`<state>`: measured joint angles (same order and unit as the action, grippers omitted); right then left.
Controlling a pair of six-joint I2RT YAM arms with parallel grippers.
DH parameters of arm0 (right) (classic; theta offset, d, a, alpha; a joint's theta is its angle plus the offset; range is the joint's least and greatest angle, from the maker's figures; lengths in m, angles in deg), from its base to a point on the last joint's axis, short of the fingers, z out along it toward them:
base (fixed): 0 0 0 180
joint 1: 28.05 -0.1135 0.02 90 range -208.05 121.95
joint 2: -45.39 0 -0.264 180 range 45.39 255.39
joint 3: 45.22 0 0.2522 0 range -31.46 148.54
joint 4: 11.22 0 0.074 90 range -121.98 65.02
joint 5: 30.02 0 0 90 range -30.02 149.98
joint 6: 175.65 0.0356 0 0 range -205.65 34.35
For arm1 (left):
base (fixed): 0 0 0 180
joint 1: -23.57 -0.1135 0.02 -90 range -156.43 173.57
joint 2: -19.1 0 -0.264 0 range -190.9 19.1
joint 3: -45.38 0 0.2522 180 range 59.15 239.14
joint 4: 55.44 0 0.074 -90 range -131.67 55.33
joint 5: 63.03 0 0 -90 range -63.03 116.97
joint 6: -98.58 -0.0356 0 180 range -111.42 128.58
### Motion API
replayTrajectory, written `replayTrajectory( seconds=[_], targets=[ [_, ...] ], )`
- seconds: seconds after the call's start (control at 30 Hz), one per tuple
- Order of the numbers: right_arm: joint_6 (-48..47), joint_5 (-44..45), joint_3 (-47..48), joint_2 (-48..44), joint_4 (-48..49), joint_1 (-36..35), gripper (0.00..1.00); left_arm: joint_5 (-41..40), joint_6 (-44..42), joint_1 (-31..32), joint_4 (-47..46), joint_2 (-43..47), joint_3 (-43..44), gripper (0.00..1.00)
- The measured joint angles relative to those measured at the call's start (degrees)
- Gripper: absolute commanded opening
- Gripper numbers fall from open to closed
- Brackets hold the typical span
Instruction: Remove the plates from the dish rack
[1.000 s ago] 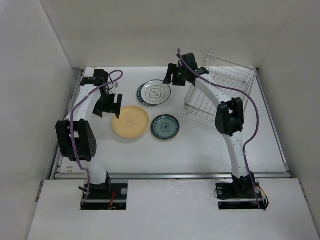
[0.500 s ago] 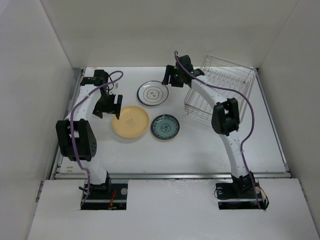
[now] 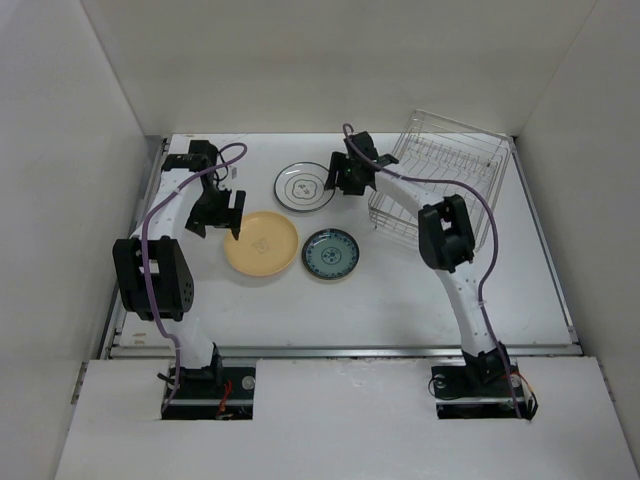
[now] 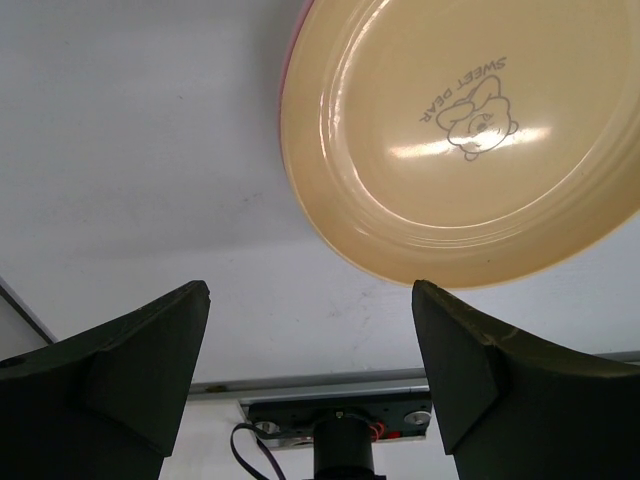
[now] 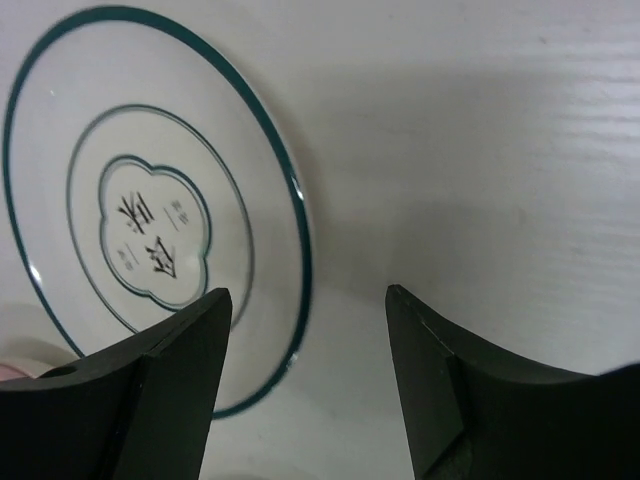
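The silver wire dish rack [image 3: 440,178] stands at the back right, and no plate shows in it. A white plate with a blue rim [image 3: 304,187] lies flat on the table and also shows in the right wrist view [image 5: 150,225]. My right gripper [image 3: 345,180] is open and empty at its right rim [image 5: 308,350]. A yellow-orange plate [image 3: 261,243] lies left of centre, with a pink edge showing under it [image 4: 291,55]. My left gripper [image 3: 216,213] hangs open and empty just left of it [image 4: 310,340]. A small teal plate [image 3: 331,254] lies beside the yellow one.
White walls enclose the table on the left, back and right. A metal rail [image 3: 340,350] runs along the table's near edge by the arm bases. The rack sits close to the right arm's elbow [image 3: 445,235].
My right gripper has moved down at the white plate's right rim. The left arm and the other plates have not moved.
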<state>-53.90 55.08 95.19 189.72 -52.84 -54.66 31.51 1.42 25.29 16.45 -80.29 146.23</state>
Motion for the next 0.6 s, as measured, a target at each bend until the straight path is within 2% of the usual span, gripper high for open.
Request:
replayTrajectory(
  seconds=[0.27,0.6],
  targets=[
    [-0.92,2.58,-22.01,-15.19,1.81,0.00,0.69,0.24,0.00,0.00,0.02,-0.31,0.00,0.80],
    [-1.42,3.61,-34.42,-25.73,4.87,-0.07,0.69,0.83,-0.04,0.00,0.44,-0.31,0.00,0.80]
  ],
)
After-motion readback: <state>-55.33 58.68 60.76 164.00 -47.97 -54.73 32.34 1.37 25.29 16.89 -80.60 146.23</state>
